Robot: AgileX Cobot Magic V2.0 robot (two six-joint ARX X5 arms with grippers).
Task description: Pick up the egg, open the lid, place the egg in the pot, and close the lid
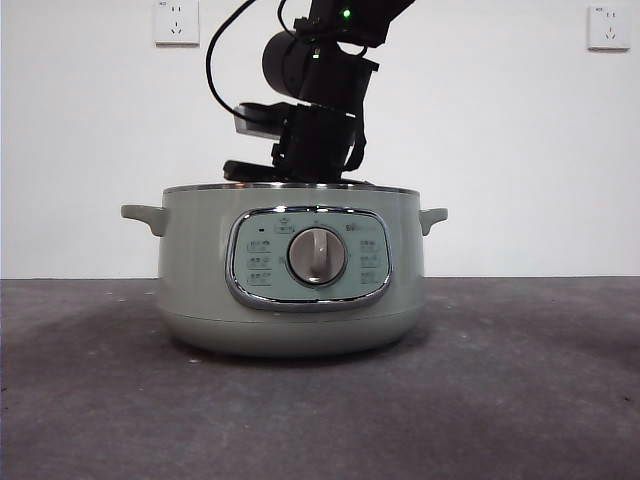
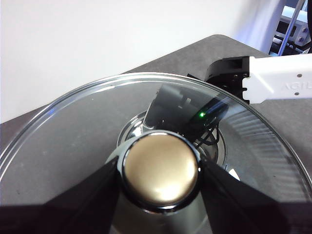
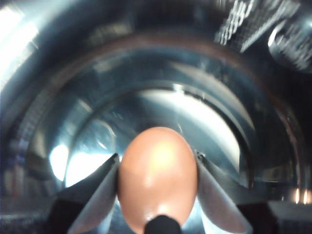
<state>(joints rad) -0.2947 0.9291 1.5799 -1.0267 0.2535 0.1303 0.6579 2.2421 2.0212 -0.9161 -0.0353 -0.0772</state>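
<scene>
1. One pot (image 1: 290, 300) stood on the dark table (image 1: 520, 380) in the front view, pale green, with two small side handles, one silver dial (image 1: 317, 256) and one chrome-framed control panel.
2. One egg (image 3: 157, 178), reddish-brown, showed in the right wrist view; one lid (image 2: 68, 146) of glass with one round knob (image 2: 160, 168) showed in the left wrist view.
3. Two grippers were in play, and two wall sockets (image 1: 176, 22) sat on the white wall behind.
4. The right gripper (image 3: 157, 170) had its two jaws pressed against the egg's sides, gripping it between them. The egg sat squarely between the jaws, above the shiny metal inside of the pot.
5. In the front view, that dark arm (image 1: 320, 110) came down from above, its lower end dipping behind the pot's rim, so the egg itself was hidden there.
6. The left gripper (image 2: 160, 170) had its jaws tight on either side of the lid's knob, holding the lid. The knob lay directly between the jaws, the glass dome spreading out around it.
7. Through the glass, part of the other arm (image 2: 185, 109) showed.
</scene>
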